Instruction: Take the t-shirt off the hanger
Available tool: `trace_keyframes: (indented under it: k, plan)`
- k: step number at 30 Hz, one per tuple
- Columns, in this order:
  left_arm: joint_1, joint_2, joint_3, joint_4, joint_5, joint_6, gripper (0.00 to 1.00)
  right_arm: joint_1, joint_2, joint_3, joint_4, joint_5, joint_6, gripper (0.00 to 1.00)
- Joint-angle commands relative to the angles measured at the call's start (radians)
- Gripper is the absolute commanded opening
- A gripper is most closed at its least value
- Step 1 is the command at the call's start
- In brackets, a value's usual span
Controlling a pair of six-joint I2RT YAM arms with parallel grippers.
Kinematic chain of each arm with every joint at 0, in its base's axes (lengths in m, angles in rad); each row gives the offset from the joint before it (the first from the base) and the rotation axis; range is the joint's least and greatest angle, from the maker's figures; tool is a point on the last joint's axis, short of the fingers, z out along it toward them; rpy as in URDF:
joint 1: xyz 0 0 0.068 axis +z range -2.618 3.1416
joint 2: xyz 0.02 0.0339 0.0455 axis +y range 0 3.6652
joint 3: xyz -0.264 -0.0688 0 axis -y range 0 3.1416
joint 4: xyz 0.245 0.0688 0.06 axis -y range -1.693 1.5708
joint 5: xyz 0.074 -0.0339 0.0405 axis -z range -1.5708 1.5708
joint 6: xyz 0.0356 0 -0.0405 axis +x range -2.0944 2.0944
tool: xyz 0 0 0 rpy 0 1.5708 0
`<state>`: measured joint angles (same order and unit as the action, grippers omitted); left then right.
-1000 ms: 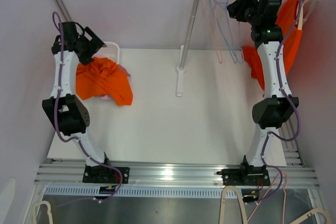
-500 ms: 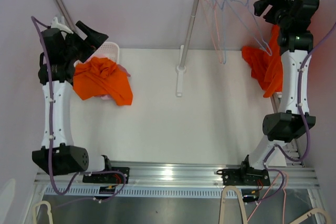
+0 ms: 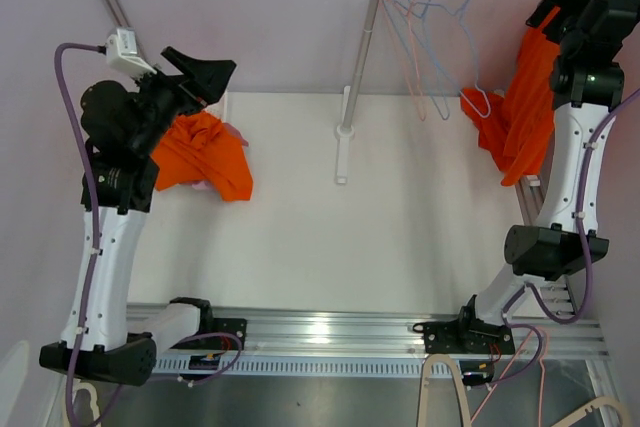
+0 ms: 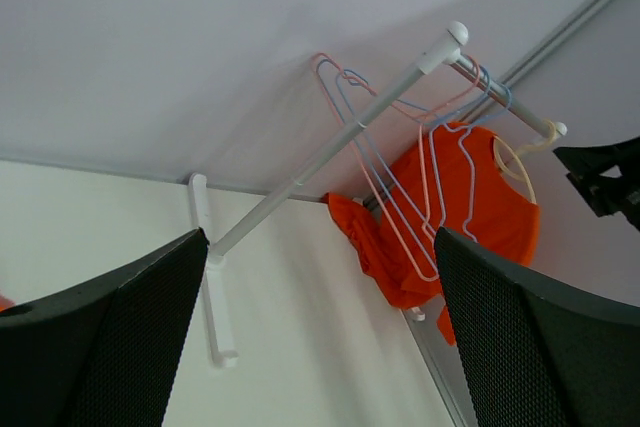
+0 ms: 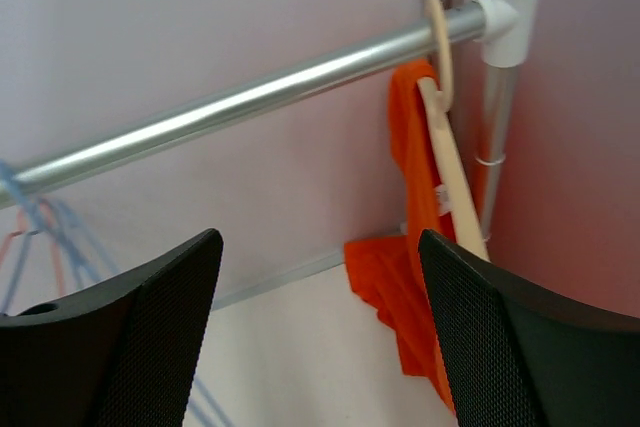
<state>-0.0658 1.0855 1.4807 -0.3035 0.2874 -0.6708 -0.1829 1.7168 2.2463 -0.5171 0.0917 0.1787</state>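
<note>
The orange t-shirt (image 5: 408,247) is on the cream hanger (image 5: 452,172). The hanger is hooked over the metal rail (image 5: 250,97), right at the rail's far right end by the white knob. One side of the shirt droops down low toward the bench (image 3: 340,237).

The right pincer (image 5: 320,237) is up high near the hanger. Its two fingers are spread wide and nothing is between them.

The left pincer (image 4: 320,237) is lifted up on the other side, well apart from the shirt. It is spread wide too and holds nothing.

Some thin wire hangers (image 3: 430,37), blue and pink, hang bare on the rail. An orange cloth (image 3: 195,152) lies in a heap on the left of the bench, partly over a white basket (image 3: 216,97).
</note>
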Motion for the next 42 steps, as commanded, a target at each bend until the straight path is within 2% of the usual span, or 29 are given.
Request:
trace_keyframes:
  k: [1,5,14,16,25,27,28,30,32,33,34,35,36,42]
  plan:
    - [-0.063,0.020,-0.020,0.125,-0.046,0.025,0.99,-0.023,0.056,0.038,-0.015,0.065,-0.050,0.83]
    - [-0.120,0.083,0.006,0.136,-0.059,0.030,1.00,-0.026,0.140,0.131,-0.044,0.103,-0.096,0.84]
    - [-0.213,0.175,0.069,0.159,-0.103,0.073,1.00,-0.043,0.243,0.200,0.019,0.193,-0.160,0.82]
    - [-0.229,0.212,0.128,0.141,-0.109,0.080,1.00,-0.052,0.277,0.228,0.005,0.218,-0.171,0.82]
    - [-0.296,0.301,0.216,0.155,-0.146,0.102,0.99,-0.112,0.362,0.286,-0.008,0.168,-0.136,0.76]
    - [-0.302,0.317,0.222,0.149,-0.145,0.102,1.00,-0.131,0.375,0.298,-0.009,0.122,-0.124,0.69]
    - [-0.304,0.323,0.225,0.149,-0.145,0.102,1.00,-0.136,0.385,0.302,-0.014,0.109,-0.119,0.59]
    - [-0.307,0.333,0.227,0.155,-0.146,0.102,0.99,-0.145,0.394,0.312,-0.017,0.092,-0.111,0.47]
    - [-0.308,0.338,0.230,0.158,-0.143,0.103,1.00,-0.145,0.405,0.326,-0.018,0.077,-0.107,0.42]
    - [-0.308,0.341,0.239,0.153,-0.143,0.108,1.00,-0.147,0.406,0.329,-0.018,0.071,-0.105,0.36]
    - [-0.310,0.341,0.240,0.152,-0.145,0.111,1.00,-0.147,0.409,0.335,-0.018,0.066,-0.099,0.18]
    - [-0.310,0.340,0.240,0.152,-0.151,0.114,1.00,-0.147,0.408,0.338,-0.017,0.066,-0.094,0.06]
    - [-0.310,0.335,0.242,0.152,-0.154,0.119,0.99,-0.145,0.406,0.338,-0.015,0.066,-0.088,0.00]
    - [-0.310,0.309,0.234,0.147,-0.177,0.154,1.00,-0.130,0.374,0.351,0.023,0.054,-0.077,0.00]
